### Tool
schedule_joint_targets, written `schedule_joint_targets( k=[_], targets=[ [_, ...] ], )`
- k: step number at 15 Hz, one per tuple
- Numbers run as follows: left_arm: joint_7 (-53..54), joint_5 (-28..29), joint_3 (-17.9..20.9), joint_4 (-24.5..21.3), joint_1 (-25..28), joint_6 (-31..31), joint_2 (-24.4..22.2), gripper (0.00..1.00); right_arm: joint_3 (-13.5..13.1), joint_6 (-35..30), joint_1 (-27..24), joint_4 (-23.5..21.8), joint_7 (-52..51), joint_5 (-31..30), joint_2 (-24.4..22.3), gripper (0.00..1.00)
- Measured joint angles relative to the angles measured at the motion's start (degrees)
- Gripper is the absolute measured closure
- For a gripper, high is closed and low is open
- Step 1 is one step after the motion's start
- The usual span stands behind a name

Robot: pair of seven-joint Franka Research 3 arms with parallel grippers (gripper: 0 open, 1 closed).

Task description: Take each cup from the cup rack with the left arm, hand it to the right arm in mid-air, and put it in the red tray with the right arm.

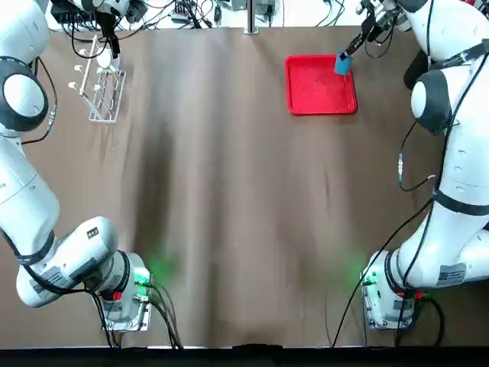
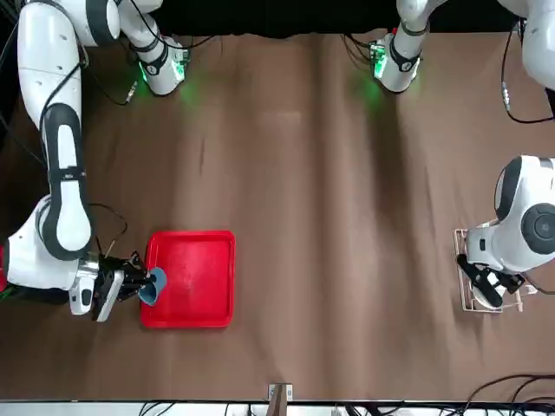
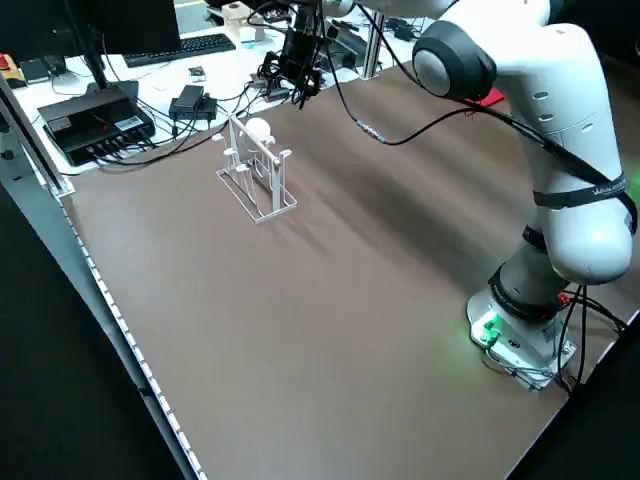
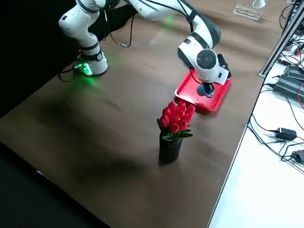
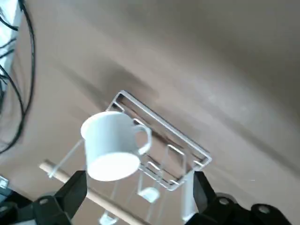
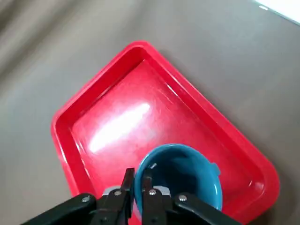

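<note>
My right gripper (image 1: 349, 52) is shut on the rim of the blue cup (image 1: 342, 64), pinching it between the fingers (image 6: 149, 190). The cup (image 6: 180, 174) hangs low over the red tray (image 1: 317, 86), near the tray's right edge; I cannot tell whether it touches. At the table's far left stands the cup rack (image 1: 103, 93) with the white cup (image 3: 258, 128) on a peg. My left gripper (image 1: 113, 50) hovers open just above the rack. Its wrist view shows the white cup (image 5: 112, 146) upside down ahead of the spread fingers (image 5: 71, 191), untouched.
A dark vase of red tulips (image 4: 173, 129) stands on the table near the tray, on the right arm's side. Cables and electronics (image 3: 95, 115) crowd the white desk beyond the table's far edge. Both arm bases (image 1: 126, 294) sit at the near edge.
</note>
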Motion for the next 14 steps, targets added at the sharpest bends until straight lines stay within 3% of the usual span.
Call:
schedule_joint_targets(
  k=[6,14],
  targets=[
    [8.2,7.0,4.5,0.0,-0.5,7.5,1.7,0.0,0.3,3.6,1.7,0.4,-17.2,-1.7,1.8,0.89],
    [8.8,8.5,5.6,-0.2,-0.8,10.8,4.0,0.0,0.1,3.6,2.7,0.4,-21.2,-3.2,2.8,0.91]
  ],
)
